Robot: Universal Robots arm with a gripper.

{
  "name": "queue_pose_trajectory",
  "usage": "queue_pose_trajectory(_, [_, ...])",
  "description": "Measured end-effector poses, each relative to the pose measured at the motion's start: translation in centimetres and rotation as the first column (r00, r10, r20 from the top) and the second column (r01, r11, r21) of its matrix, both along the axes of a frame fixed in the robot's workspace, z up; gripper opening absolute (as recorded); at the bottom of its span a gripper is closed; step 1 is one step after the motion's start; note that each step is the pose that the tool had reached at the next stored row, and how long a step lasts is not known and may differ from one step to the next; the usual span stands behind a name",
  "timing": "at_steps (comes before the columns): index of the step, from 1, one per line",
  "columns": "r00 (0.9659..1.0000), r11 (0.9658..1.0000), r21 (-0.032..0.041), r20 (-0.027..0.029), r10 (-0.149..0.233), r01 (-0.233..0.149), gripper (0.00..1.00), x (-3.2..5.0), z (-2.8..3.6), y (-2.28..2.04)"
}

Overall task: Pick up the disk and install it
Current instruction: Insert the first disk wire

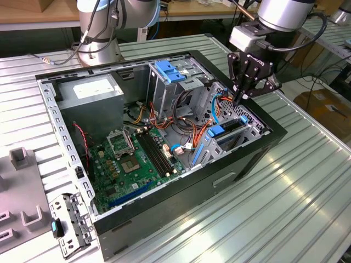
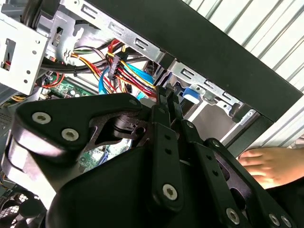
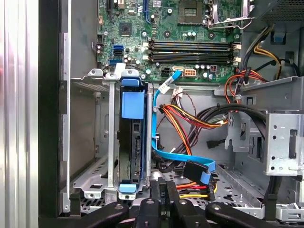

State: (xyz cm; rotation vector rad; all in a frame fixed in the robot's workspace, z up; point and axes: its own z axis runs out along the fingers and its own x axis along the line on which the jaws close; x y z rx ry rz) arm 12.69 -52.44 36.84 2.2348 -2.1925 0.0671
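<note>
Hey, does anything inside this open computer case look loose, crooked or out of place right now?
Mostly one thing: the flat blue data cable lies loose across the case floor, its black plug connected to nothing. The blue-railed silver-black disk stands straight in its metal bay. A person's hand rests beside the case, near the black pincer.

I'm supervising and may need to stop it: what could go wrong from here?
The claw hangs close to the blue cable and the coloured wires, so it might snag them. The disk stands in its bay; a skewed push could jam it. A person's hand rests beside the case, near the arm.
</note>
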Motion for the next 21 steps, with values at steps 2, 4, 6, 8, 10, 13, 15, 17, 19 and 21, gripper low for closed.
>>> queue_pose_trajectory(2, [1.0, 1.0, 0.0, 0.0, 0.0, 0.0, 0.17, -0.01, -0.01, -0.17])
queue_pose_trajectory(4, [1.0, 1.0, 0.0, 0.0, 0.0, 0.0, 0.17, -0.07, -0.03, -0.46])
queue_pose_trajectory(6, [1.0, 1.0, -0.0001, -0.0001, 0.0, 0.0, 0.17, -0.29, -0.05, -0.73])
queue_pose_trajectory(8, [1.0, 1.0, 0.0002, 0.0, 0.0, 0.0, 0.17, -0.54, -0.08, -0.86])
queue_pose_trajectory(10, [1.0, 1.0, 0.0001, 0.0, 0.0, 0.0, 0.17, -0.7, -0.09, -0.89])
queue_pose_trajectory(13, [1.0, 1.0, 0.0003, 0.0, 0.0, 0.0, 0.17, -0.72, -0.09, -0.9])
queue_pose_trajectory(15, [1.0, 1.0, 0.0004, 0.0, 0.0, 0.0, 0.17, -0.72, -0.09, -0.9])
queue_pose_trajectory(17, [1.0, 1.0, 0.0004, 0.0, 0.0, 0.0, 0.17, -0.72, -0.09, -0.9])
queue_pose_trajectory(19, [1.0, 1.0, 0.0005, 0.0, 0.0, 0.0, 0.17, -0.72, -0.09, -0.89])
queue_pose_trajectory(21, [1.0, 1.0, 0.0005, 0.0, 0.0, 0.0, 0.17, -0.72, -0.09, -0.89])
